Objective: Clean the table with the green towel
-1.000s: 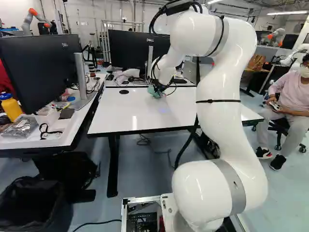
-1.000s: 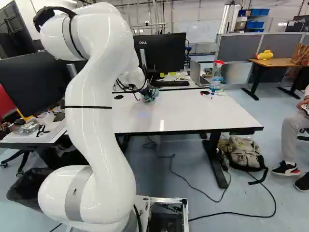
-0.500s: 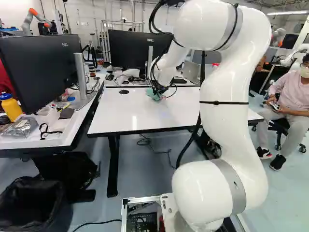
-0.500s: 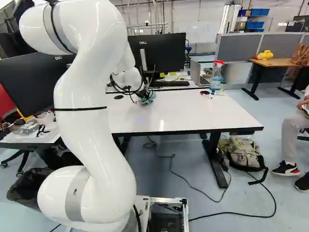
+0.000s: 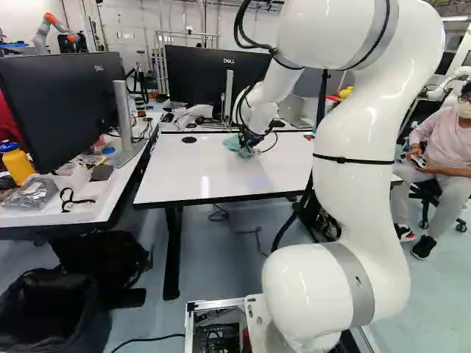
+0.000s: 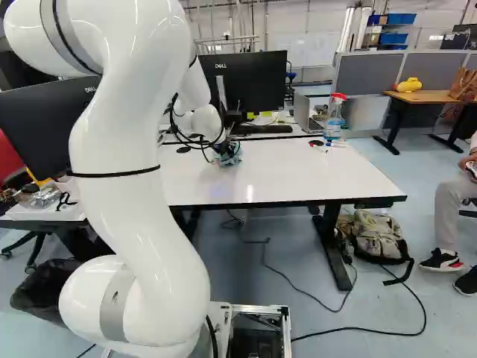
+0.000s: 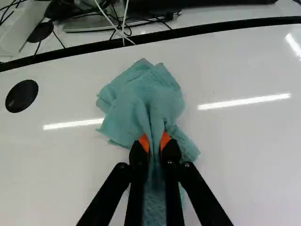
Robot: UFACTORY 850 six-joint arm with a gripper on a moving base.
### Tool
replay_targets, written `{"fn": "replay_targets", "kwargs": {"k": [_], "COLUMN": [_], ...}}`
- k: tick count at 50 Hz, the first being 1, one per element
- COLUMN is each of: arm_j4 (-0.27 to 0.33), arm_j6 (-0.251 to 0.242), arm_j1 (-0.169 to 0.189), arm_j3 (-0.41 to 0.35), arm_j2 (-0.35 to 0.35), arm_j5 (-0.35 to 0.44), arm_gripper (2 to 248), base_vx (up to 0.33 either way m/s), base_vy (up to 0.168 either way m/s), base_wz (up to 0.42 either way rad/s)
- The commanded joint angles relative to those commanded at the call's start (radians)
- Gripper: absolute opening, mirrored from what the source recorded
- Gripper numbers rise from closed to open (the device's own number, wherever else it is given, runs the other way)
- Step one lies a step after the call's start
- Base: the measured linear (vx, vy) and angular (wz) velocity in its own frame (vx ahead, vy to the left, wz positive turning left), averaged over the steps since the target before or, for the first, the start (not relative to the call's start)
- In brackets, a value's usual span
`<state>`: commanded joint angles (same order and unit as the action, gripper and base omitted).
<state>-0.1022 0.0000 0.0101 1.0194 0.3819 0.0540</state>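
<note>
In the left base view my gripper [image 5: 252, 144] is low over the white table [image 5: 199, 176], toward its far side. The green towel [image 5: 234, 145] is bunched at its fingertips and lies on the tabletop. Seen from the wrist, both orange pads of the gripper [image 7: 154, 141] pinch a fold of the towel [image 7: 141, 101] from two sides. Part of the cloth spreads ahead of the fingers, and a strip of it runs back between them. In the right base view the towel [image 6: 229, 155] shows beside the gripper's dark fingers.
Markers [image 6: 319, 146] and a spray bottle [image 6: 334, 119] stand or lie at the table's far right corner. Behind the far edge are a monitor [image 6: 250, 82] and a laptop [image 6: 304, 112]. A side desk with another monitor [image 5: 62, 103] is at the left. Another robot [image 5: 55, 26] stands far back.
The arm's upper links have swung, and the gripper with the towel has shifted slightly toward the near side and right in the left base view. The base has not moved.
</note>
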Motion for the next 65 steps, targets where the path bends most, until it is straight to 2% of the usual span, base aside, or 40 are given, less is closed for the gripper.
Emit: {"fn": "replay_targets", "kwargs": {"k": [28,51,65], "arm_j4": [0.000,0.000,0.000], "arm_j6": [0.000,0.000,0.000], "arm_j1": [0.082,0.143,0.155], "arm_j3": [0.027,0.106,0.179], "arm_j2": [0.021,0.082,0.137], "arm_j5": [0.000,0.000,0.000], "arm_gripper": [45,45,45], "base_vx": [0.000,0.000,0.000], "base_vy": [0.000,0.000,0.000], "base_wz": [0.000,0.000,0.000]}}
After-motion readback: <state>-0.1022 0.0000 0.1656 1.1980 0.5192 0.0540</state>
